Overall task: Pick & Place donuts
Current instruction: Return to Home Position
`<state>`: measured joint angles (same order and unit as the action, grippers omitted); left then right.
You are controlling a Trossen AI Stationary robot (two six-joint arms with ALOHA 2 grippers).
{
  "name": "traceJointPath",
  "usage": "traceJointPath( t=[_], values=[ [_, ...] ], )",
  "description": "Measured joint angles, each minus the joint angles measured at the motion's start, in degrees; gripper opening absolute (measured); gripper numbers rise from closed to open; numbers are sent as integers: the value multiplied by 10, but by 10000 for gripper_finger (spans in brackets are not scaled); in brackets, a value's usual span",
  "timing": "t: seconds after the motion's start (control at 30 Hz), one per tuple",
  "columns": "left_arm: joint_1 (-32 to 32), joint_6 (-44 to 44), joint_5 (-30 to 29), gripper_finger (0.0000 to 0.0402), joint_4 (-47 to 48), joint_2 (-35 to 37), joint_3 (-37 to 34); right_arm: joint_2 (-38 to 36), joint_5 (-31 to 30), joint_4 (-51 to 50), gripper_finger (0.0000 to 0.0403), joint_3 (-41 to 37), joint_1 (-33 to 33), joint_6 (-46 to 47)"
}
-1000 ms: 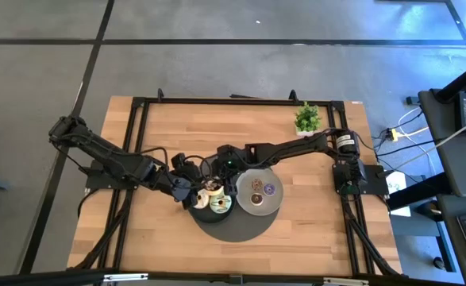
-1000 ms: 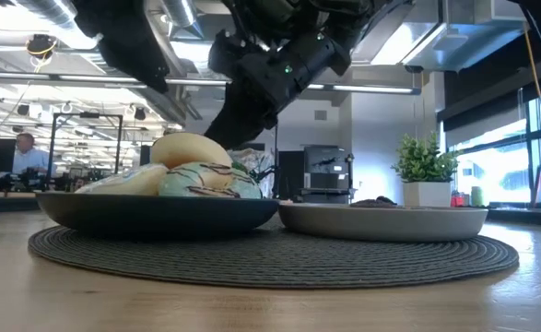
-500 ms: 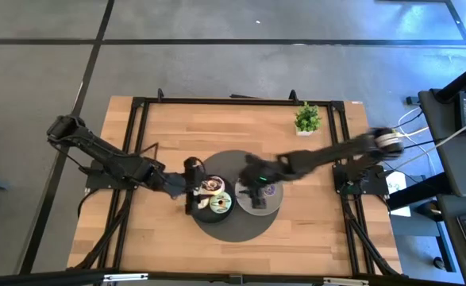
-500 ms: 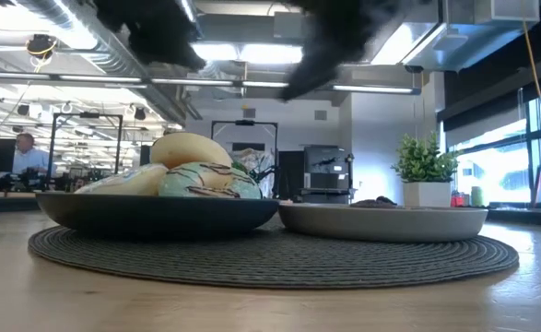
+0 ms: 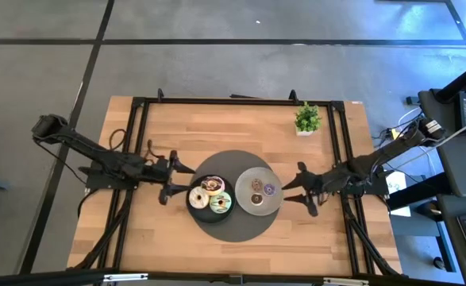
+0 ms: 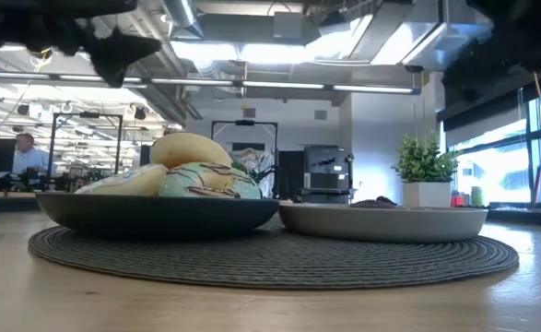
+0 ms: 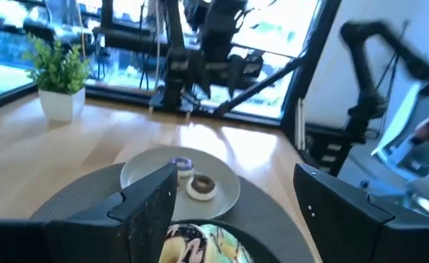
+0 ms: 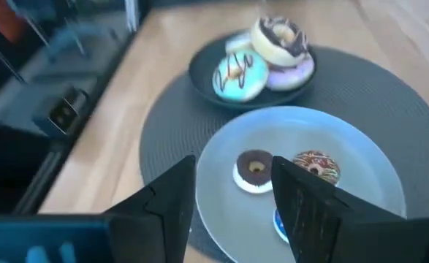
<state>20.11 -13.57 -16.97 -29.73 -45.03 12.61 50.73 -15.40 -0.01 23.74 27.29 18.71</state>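
Seen from above, the round mat point(image 5: 233, 230) lies at the middle of the table point(image 5: 177, 127). The black plate point(image 6: 159, 214) takes its 9 o'clock half and the grey plate point(image 8: 353, 183) its 3 o'clock half, the two rims close together. The bigger donuts point(image 5: 211, 195) are heaped on the black plate: a teal one with dark drizzle point(image 8: 237, 74), a cream one topped with chocolate point(image 8: 278, 38) and a purple one point(image 8: 293, 71), all touching. Three small donuts lie on the grey plate, among them a chocolate-iced ring point(image 8: 255, 169) just beside a sprinkled brown one point(image 8: 316, 166). The left gripper point(image 5: 171, 176) hangs off the mat at 9 o'clock of the black plate, its fingers spread wide with nothing between them. The right gripper point(image 5: 302, 189) hangs at 3 o'clock of the grey plate, fingers likewise apart and empty. A potted plant point(image 5: 307, 119) stands at about 1 o'clock from the mat, near the table's far edge.
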Motion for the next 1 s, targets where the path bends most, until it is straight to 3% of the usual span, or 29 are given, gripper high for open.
traceJointPath(
  t=[0.2, 0.4, 1.0],
  values=[
    [-3, -1, 13, 269, -33, 79, -67, -95, 33, 206, 181, -152, -18, -21],
    [-21, 13, 15, 269, -21, 159, -107, -182, 51, 264, 181, -226, -33, -35],
    [-67, 39, 17, 269, 169, 375, -121, -331, 95, 181, 181, -234, -52, -104]
  ],
)
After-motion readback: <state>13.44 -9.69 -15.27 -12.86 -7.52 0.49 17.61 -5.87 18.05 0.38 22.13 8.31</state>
